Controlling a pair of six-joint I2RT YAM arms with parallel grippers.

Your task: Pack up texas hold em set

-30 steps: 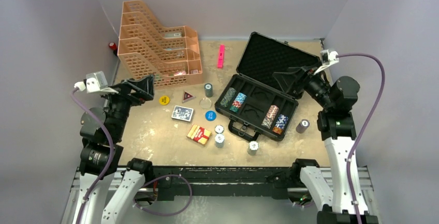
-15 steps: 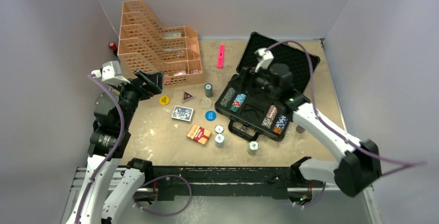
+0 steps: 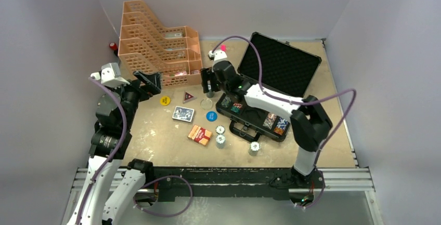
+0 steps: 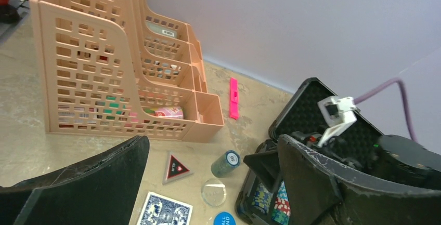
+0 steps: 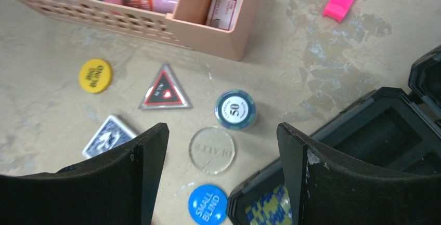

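Observation:
The open black case (image 3: 283,66) holds several chip stacks (image 3: 233,102). My right gripper (image 3: 208,84) is open and empty, low over the table left of the case. In the right wrist view its jaws (image 5: 221,139) straddle the clear dealer button (image 5: 211,149), with the green "50" chip stack (image 5: 235,109) just beyond and the blue small-blind button (image 5: 207,204) nearer. My left gripper (image 3: 151,83) is open and empty, raised by the orange organiser. The left wrist view shows the green stack (image 4: 225,163) between its jaws (image 4: 208,183), far below.
Loose on the table are a yellow button (image 3: 165,100), a triangle marker (image 3: 189,97), a blue card deck (image 3: 183,114), a red card deck (image 3: 200,134) and three white chip stacks (image 3: 220,141). The orange organiser (image 3: 156,48) stands at back left, with a pink strip (image 3: 222,56) to its right.
My right arm has swung from over the case to the left over the green stack and dealer button. My left gripper moved slightly forward, then held still.

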